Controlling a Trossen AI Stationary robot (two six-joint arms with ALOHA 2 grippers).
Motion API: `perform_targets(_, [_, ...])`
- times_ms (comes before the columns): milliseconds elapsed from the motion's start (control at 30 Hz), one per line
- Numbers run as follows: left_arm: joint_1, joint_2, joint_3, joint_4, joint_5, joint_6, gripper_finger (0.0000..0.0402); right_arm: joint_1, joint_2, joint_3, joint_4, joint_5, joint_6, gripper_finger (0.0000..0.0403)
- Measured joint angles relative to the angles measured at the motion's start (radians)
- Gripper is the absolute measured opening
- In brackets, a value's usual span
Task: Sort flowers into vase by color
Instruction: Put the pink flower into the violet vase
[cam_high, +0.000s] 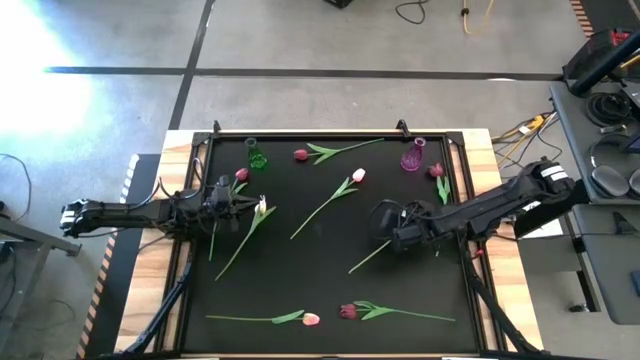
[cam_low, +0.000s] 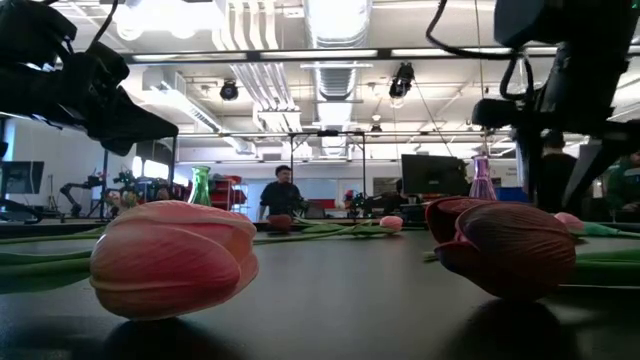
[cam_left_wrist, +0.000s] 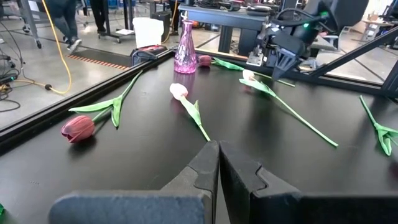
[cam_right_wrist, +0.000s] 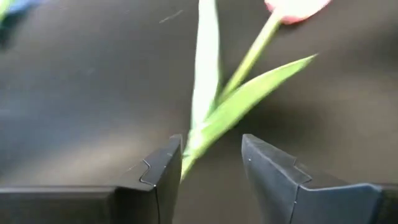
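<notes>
1. Step in hand: picking a first pale pink tulip (cam_right_wrist: 249, 59) off the bench (cam_high: 150, 260). As far as the high view shows, no stem stands in either vase yet, so the sorting looks barely begun.
2. The right hand (cam_right_wrist: 211, 152) is released. It hangs low over the right-middle of the bench, its two fingers apart with the tulip's green stem and leaf lying between them, nearer one finger. Nothing is held.
3. The left hand (cam_high: 240, 203) is clenched on nothing. It waits toward the left edge, beside a dark red tulip (cam_high: 241, 174).
4. Next move, as I judge it: centre the stem between the fingers, close on it, and lift. Then carry it head-up to whichever vase takes the pink ones. The stem is thin and lies flat, so the fingers must come right down to the mat.
5. Count of vases: two, both along the far edge. A green vase (cam_high: 257, 157) sits toward the far-left corner and a purple vase (cam_high: 413, 155) toward the far-right corner.
6. Count of tulips: eight, all lying on the bench.
7. Four are pale pink: the one under the right hand, one mid-bench, one by the left hand, and one at the near edge.
8. Four are dark red: one by the left hand, one at the far edge, one beside the purple vase, and one at the near edge.
</notes>
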Motion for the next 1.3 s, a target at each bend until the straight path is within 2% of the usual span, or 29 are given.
perform_targets(67, [0.0, 0.0, 0.0, 0.0, 0.0, 0.0, 0.0, -0.005, 0.01, -0.032, 0.103, 0.0, 0.002, 0.0162])
perform_targets(200, [0.0, 0.0, 0.0, 0.0, 0.0, 0.0, 0.0, -0.008, 0.034, -0.105, 0.177, -0.006, 0.074, 0.0162])
perform_targets(367, [0.0, 0.0, 0.0, 0.0, 0.0, 0.0, 0.0, -0.002, 0.023, -0.142, 0.193, 0.01, 0.116, 0.0162])
perform_targets(500, [0.0, 0.002, 0.0, 0.0, 0.0, 0.0, 0.0, -0.002, 0.011, -0.157, 0.189, 0.096, 0.103, 0.0156])
perform_targets(833, [0.0, 0.003, 0.0, 0.0, 0.0, 0.0, 0.0, 0.0, 0.022, -0.24, 0.223, 0.224, 0.073, 0.0071])
perform_targets(933, [0.0, 0.003, 0.0, 0.0, 0.0, 0.0, 0.0, -0.004, 0.02, -0.241, 0.206, 0.296, -0.009, 0.0041])
perform_targets(1033, [0.0, 0.003, 0.0, -0.001, 0.0, 0.0, 0.0, -0.002, 0.003, -0.21, 0.219, 0.326, -0.116, 0.0018])
perform_targets(1133, [0.0, 0.003, 0.0, 0.0, 0.0, 0.0, 0.0, -0.004, -0.011, -0.176, 0.205, 0.388, -0.257, 0.0012])
perform_targets(1300, [0.0, 0.003, 0.0, 0.0, 0.0, 0.0, 0.0, -0.014, -0.06, -0.084, 0.206, 0.579, -0.558, 0.0013])
